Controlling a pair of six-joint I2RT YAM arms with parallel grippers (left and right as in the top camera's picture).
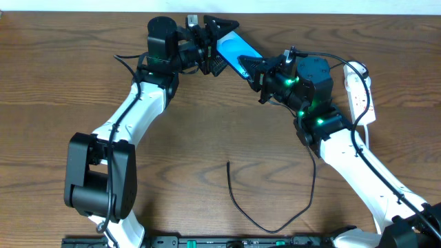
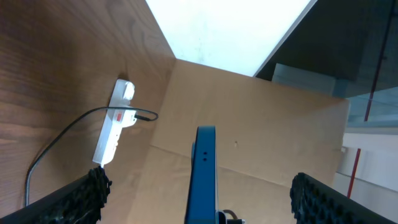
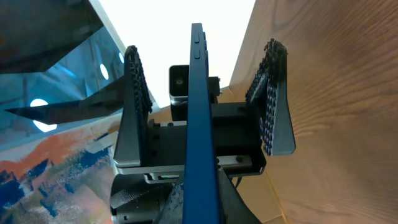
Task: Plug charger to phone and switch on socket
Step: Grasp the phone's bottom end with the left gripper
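Phone (image 1: 233,51) sits aloft at the upper middle of the overhead frame, blue screen up, clear of the wooden surface (image 1: 207,124). The right gripper (image 1: 252,69) has its jaws clamped on the lower-right end. In the right wrist view the slim body rises edge-on from between them. The left gripper (image 1: 226,47) faces it from the upper left, jaws spread wide on either side of the other end. Its ribbed pads (image 3: 138,93) stand well apart from both faces.

Main hazard, as I judge it: a single grip at one end carries the whole phone. If the right jaws let go before the left ones close squarely, it falls to the surface, and a skewed close could twist it loose. Whichever jaws cover the port end would also block the plug, and I cannot tell which end has the port. The charger (image 1: 230,184) lies at the lower middle, well apart from both grippers, so a freed arm must fetch it. The socket (image 1: 359,93) lies at the right edge, close beside the right arm, which could knock it.

No writing is legible. The pale mark on the screen is too small to read, and the socket shows only red marks (image 2: 122,116).
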